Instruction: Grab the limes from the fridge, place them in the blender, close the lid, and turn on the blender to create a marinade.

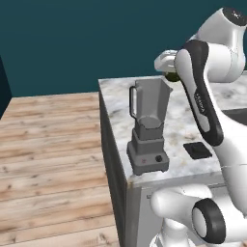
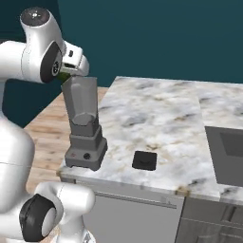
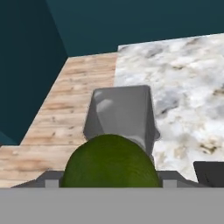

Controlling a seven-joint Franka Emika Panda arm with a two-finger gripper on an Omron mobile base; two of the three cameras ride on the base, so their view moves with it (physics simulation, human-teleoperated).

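Claw [image 3: 109, 186]: pinching a lime [image 3: 109, 162], bottom centre of hand view.
Blender [image 1: 147, 128]: lidless, frame centre, on marble worktop [image 1: 183, 116], below lime.
Lid [image 2: 144, 160]: on worktop, right of blender.

One lime [image 3: 109, 162] showing, sitting large and green low in hand view. One blender [image 1: 147, 128] standing on one marble counter [image 2: 156, 114]. One black lid [image 2: 144, 160] lying flat. One dark sink [image 2: 228, 152] showing at counter's edge.
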